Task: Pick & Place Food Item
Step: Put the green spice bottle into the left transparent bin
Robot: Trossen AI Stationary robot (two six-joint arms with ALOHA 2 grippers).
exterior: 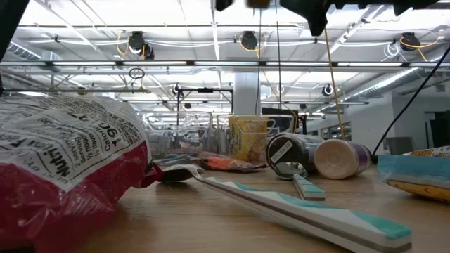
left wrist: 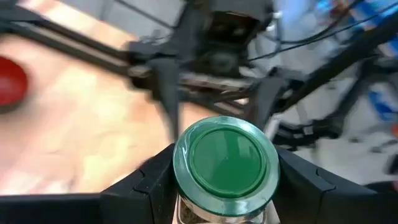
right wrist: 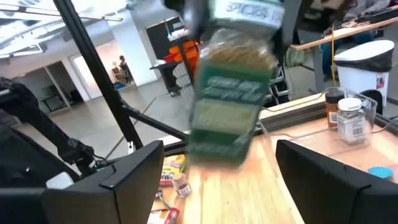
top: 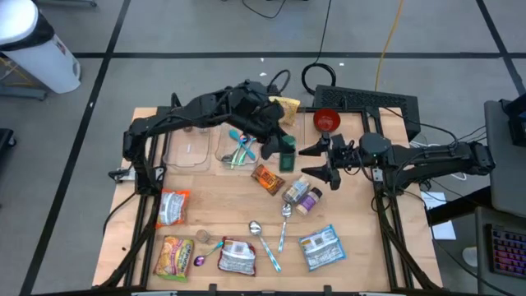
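Grey floor tiles surround a wooden table (top: 214, 210) scattered with food packets and cutlery. Above the table's middle, the left gripper (top: 283, 150) is clenched on a spice jar (top: 286, 154) with a green lid (left wrist: 227, 155); the left wrist view looks down on that lid, with a dark finger (left wrist: 146, 186) pressed against each side of the jar. The right gripper (top: 319, 161) faces the jar from just beside it, its fingers (top: 316, 173) spread apart and not touching it. In the right wrist view the jar (right wrist: 233, 93) hangs blurred between and beyond the two fingers (right wrist: 134, 168), clear of both, so this claw is released. A red bowl (top: 327, 121) sits near the table's far edge, behind the right gripper. Two clear trays (top: 187, 152) lie on the far left part of the table, one holding teal-handled cutlery (top: 241, 148). An orange snack packet (top: 268, 179) lies below the jar, and two small jars (top: 302, 196) lie on their sides to its right. Nearer the front edge are a metal spoon (top: 284, 215), a red and white packet (top: 173, 205), a yellow packet (top: 173, 256), a grey packet (top: 237, 256) and a blue packet (top: 320, 247). In the low view a teal-striped handle (exterior: 295, 207) runs across the wood, and a yellow packet (exterior: 247, 137) stands behind the two tipped jars.
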